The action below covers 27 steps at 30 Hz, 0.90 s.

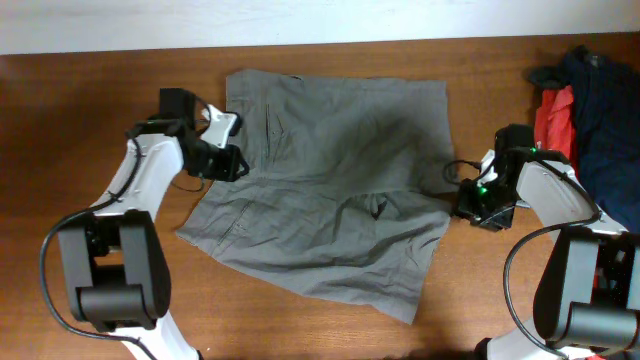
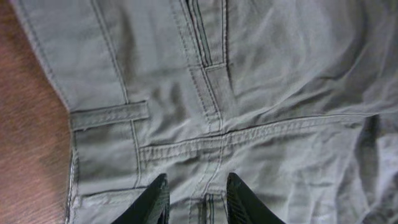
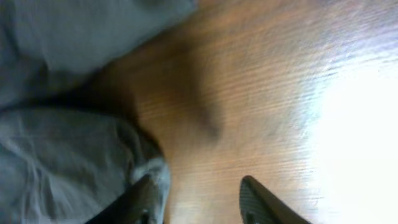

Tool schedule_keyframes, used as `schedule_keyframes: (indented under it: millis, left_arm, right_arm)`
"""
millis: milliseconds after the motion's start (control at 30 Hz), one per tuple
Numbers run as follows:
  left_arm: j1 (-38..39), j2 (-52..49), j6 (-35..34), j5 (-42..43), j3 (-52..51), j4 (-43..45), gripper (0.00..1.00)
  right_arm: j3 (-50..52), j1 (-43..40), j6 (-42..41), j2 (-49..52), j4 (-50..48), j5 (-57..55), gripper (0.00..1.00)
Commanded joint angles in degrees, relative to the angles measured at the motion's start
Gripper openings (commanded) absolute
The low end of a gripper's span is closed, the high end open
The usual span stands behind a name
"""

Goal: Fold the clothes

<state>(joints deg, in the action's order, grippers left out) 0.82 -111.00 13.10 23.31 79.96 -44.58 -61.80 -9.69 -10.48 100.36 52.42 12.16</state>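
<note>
1. Grey-olive cotton: shorts, spread open on the brown wooden table. Cloth rumpled, lower leg skewed outward, no tidy fold made yet.
2. At the waist side of the shorts, in the left wrist view: belt loop, double-stitched seams, a pocket opening.
3. Left gripper, at the waist edge of the shorts. Jaws parted, tips low over the cloth astride a seam; nothing seen pinched between them.
4. Right gripper, at the opposite hem edge of the shorts. Jaws spread, one finger against a bunched lip of hem, the other over bare wood; nothing clamped.
5. Handling, as a judgement:
   - Step in hand likely the taking of a fresh hold at both edges.
   - Best done by biting one full layer of waistband on the left and the whole hem lip on the right, not a stray wrinkle.
   - Lift both ends together, keep the cloth taut, and lay edge onto edge.
   - Smooth the skewed leg first, or risk a crooked fold.
6. Beyond the hem side of the shorts, well apart from them: red garment and navy garments, heaped together. Not part of the job.
7. Brands, labels, writing: none legible on the shorts or beside them.
</note>
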Motion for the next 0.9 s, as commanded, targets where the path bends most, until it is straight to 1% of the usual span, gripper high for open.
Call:
schedule_keyframes:
  millis: [0,133,200,300,333,400,467,600,633,733,867]
  left_arm:
    - [0.31,-0.72,1.55,-3.65,-0.22,1.07,0.31]
    - [0.26,-2.64,1.55,-3.87,-0.22,2.58,0.33]
    - [0.26,-3.56,1.57,-3.85,-0.22,2.93,0.33]
    - [0.26,-5.27,1.57,-3.87,-0.22,3.65,0.34]
    - [0.26,-5.49,1.55,-3.85,-0.22,3.65,0.33]
    - [0.26,-6.01,1.55,-3.85,-0.22,3.56,0.34]
    - [0.26,-6.16,1.55,-3.87,-0.22,3.67,0.33]
    - [0.26,-6.16,1.55,-3.91,-0.22,3.98,0.34]
    - [0.26,-6.16,1.55,-4.22,-0.22,3.87,0.34]
    - [0.26,-6.16,1.55,-5.38,-0.22,3.8,0.34]
    - [0.26,-6.16,1.57,-5.4,-0.22,3.89,0.34]
  right_arm:
    - [-0.13,0.35,2.54,-0.13,2.82,2.91,0.52]
    - [0.46,1.29,2.75,-0.13,6.01,3.54,0.55]
    - [1.51,1.99,2.75,-0.13,4.92,4.44,0.51]
    - [4.07,3.02,4.59,-0.11,1.88,8.04,0.51]
    - [4.9,3.17,4.46,-0.11,0.9,8.46,0.49]
    - [6.69,3.37,4.46,-0.11,-1.77,8.46,0.4]
    - [8.96,3.37,4.46,-0.09,-5.57,8.48,0.33]
    - [13.25,3.34,4.22,-0.09,-13.2,10.19,0.29]
    - [13.79,3.34,4.22,-0.09,-14.21,11.02,0.26]
    - [13.97,3.28,4.22,-0.09,-14.73,10.14,0.04]
    - [12.44,2.16,2.73,-0.42,-11.1,3.3,0.04]
